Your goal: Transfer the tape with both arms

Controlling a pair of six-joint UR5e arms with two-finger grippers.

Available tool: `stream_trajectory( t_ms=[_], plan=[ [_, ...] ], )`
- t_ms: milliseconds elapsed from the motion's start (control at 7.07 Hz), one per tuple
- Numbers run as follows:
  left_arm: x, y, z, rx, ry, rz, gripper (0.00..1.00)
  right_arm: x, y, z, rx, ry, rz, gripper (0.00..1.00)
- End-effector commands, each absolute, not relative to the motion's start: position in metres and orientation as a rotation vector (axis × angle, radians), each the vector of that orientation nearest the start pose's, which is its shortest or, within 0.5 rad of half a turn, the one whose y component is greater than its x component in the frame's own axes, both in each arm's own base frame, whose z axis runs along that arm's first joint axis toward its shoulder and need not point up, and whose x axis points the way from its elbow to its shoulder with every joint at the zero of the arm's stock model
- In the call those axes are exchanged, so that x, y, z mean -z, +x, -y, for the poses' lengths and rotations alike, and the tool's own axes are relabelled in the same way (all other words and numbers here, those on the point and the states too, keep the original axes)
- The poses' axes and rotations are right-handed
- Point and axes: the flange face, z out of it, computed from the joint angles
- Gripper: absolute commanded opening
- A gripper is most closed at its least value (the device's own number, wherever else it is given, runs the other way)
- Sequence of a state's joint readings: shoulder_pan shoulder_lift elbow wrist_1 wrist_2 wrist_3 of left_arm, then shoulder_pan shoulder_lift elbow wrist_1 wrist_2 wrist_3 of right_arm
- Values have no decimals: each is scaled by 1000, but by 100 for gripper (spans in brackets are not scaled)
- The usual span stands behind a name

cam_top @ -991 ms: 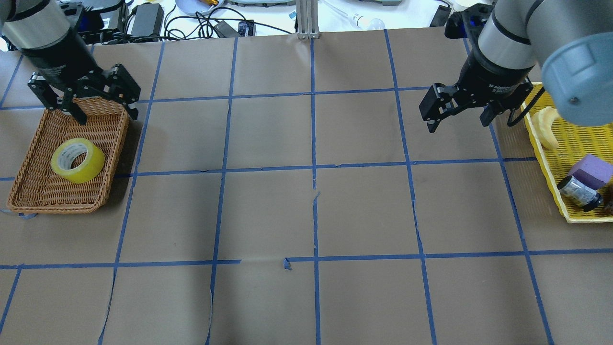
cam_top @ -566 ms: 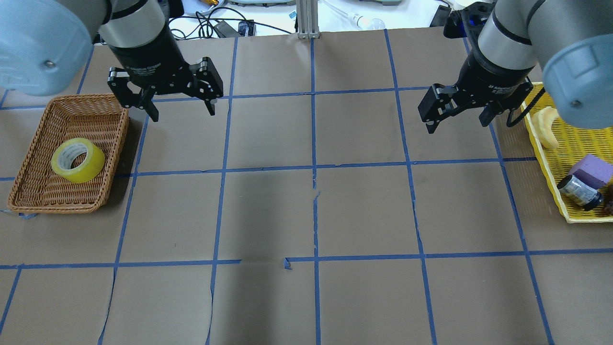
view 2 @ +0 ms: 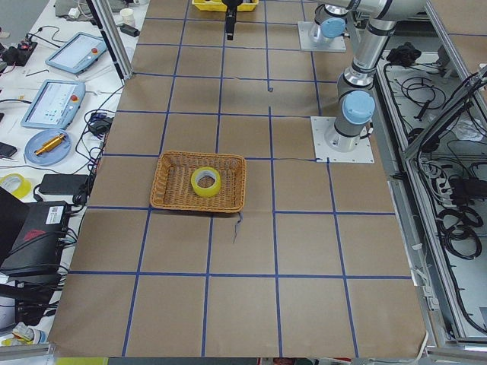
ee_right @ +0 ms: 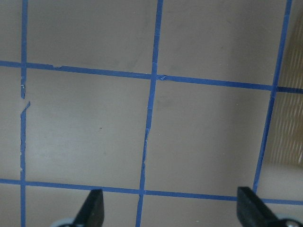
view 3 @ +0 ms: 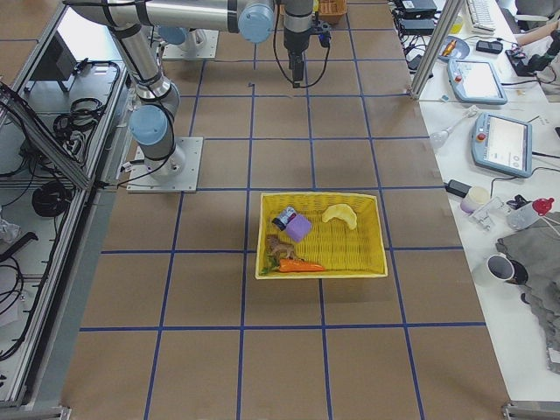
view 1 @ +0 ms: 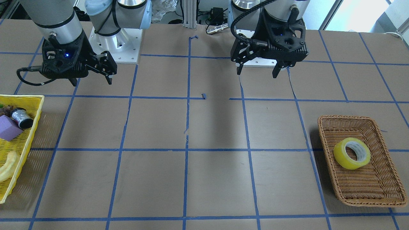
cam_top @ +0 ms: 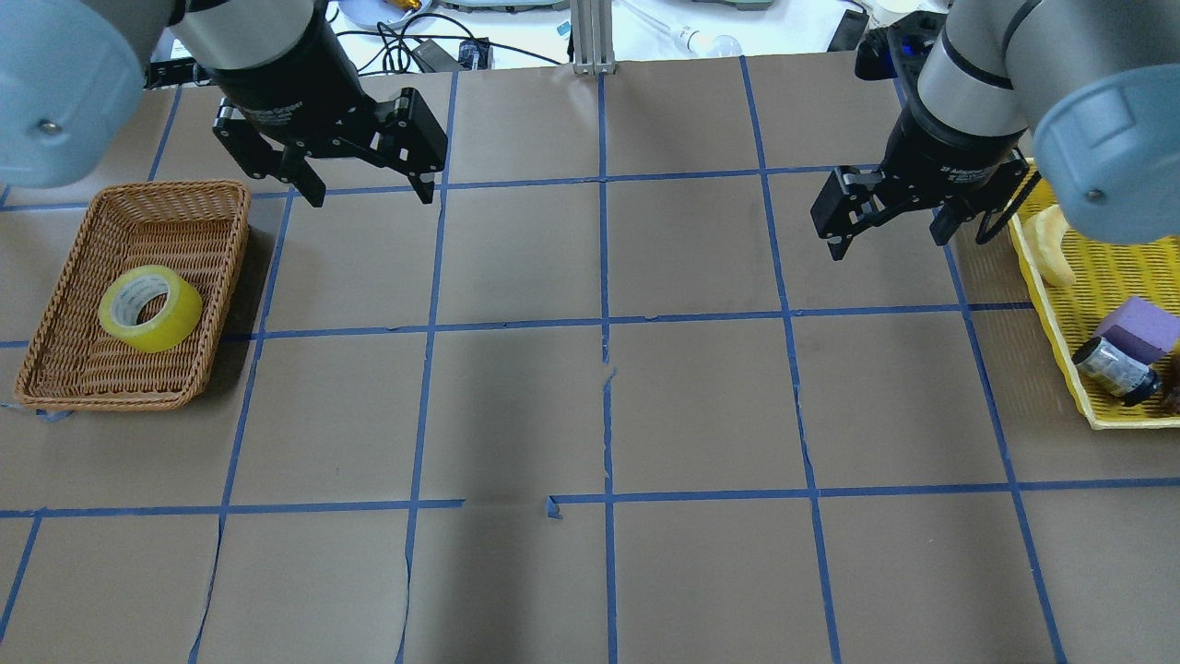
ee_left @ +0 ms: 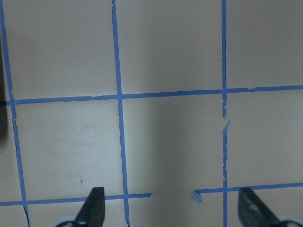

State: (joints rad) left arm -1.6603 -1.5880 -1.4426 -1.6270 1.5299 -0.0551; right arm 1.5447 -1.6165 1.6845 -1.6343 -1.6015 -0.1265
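The yellow tape roll (cam_top: 149,309) lies flat in a brown wicker basket (cam_top: 138,190) at the table's left end; it also shows in the front view (view 1: 351,153) and the left side view (view 2: 205,182). My left gripper (cam_top: 371,196) is open and empty, hanging above bare table to the right of the basket and further back. It shows in the front view (view 1: 257,74) and its wrist view (ee_left: 171,203). My right gripper (cam_top: 887,244) is open and empty, above the table just left of a yellow basket (cam_top: 1060,341). It shows in the front view (view 1: 93,82) and its wrist view (ee_right: 170,203).
The yellow basket at the right end holds a small silver-black cylinder (cam_top: 1115,369), a purple block (cam_top: 1138,327) and a pale curved piece (cam_top: 1051,242). Brown paper with blue tape grid lines (cam_top: 604,323) covers the table. Cables and devices lie beyond the far edge.
My left gripper has swung from over the wicker basket to the right, away from the tape, and stayed open. My right gripper has barely moved.
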Motion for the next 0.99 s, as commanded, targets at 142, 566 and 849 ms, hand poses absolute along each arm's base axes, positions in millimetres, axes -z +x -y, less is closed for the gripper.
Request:
stream_trajectory(
  t_ms=[142, 566, 849],
  plan=[
    [-543, -154, 489, 93, 116, -3175, 100, -459, 117, 474, -17, -149, -3182, 100],
    [-543, -154, 489, 93, 116, -3175, 100, -456, 117, 474, -25, -166, -3179, 100],
    [-544, -150, 488, 95, 102, -3175, 100, -454, 116, 474, -33, -169, -3187, 100]
  ],
)
